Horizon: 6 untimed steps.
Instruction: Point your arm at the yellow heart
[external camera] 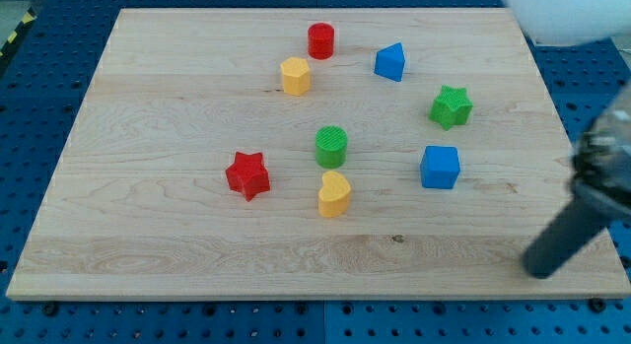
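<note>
Trouble is waiting between my tip (539, 272) and the yellow heart (334, 194), which is sitting near the view's middle, just below the green cylinder (331, 146). Having no fingers, only a bare rod, I am risking clipping the blue cube (440, 168) by swinging low.

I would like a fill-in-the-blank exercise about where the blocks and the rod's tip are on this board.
1. The yellow heart lies just below the green ____.
2. The block nearest the view's top is the ____ cylinder.
3. My tip is near the board's ____ corner.
4. Left of the yellow heart is the red ____.

Missing: cylinder; red; bottom-right; star
</note>
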Tool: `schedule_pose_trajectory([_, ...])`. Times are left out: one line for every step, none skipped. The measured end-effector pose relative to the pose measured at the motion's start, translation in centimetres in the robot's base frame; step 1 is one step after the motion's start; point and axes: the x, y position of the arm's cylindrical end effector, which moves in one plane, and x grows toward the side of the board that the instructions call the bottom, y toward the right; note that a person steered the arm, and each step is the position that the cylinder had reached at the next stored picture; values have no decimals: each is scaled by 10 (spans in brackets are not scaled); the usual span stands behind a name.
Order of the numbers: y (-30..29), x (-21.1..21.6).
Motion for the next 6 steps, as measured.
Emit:
schedule_pose_trajectory([-72,2])
schedule_pose_trajectory([-140,0])
schedule_pose_trajectory([-150,-4])
schedule_pose_trajectory([-173,-33])
schedule_pose_trajectory([-195,-44])
schedule_pose_trajectory([-195,-44])
